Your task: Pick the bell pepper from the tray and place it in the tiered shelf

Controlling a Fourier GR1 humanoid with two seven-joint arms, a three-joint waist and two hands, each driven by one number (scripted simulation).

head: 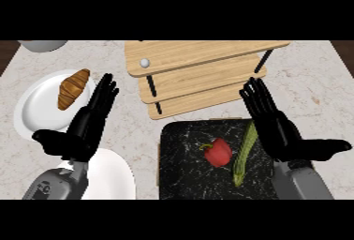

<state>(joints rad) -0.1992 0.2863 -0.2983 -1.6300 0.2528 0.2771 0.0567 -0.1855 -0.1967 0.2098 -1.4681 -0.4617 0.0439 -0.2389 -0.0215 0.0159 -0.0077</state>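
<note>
Counter contents as I read them from the head view, left to right:

1. Grey bowl-like vessel [43,45], far left corner, cut by the upper edge; only part shows.
2. White plate [31,105], left side of the marble counter [318,79]. It carries one croissant [73,88], lying lengthwise toward the plate's far right rim.
3. My left hand [86,124], black, fingers straight and spread wide, thumb pointing left. It holds nothing. It overlaps the right edge of that plate in view.
4. Second white plate [110,180], near edge, partly under my left forearm.
5. Tiered shelf [200,70], light wood with dark posts, top centre, three boards stepping toward me. A small white ball-like item [144,62] sits on the top board, left end; I cannot tell what it is.
6. Tray [181,159], black with white veining, just in front of the shelf's lowest board.
7. Bell pepper [218,152], red, green stem pointing left, lying on the tray near its middle. No hand touches it.
8. Cucumber-like green vegetable [244,154], long, on the tray just right of the pepper, apart from it.
9. My right hand [276,126], black, fingers straight and wide, thumb pointing right, holding nothing, over the tray's right edge.
</note>
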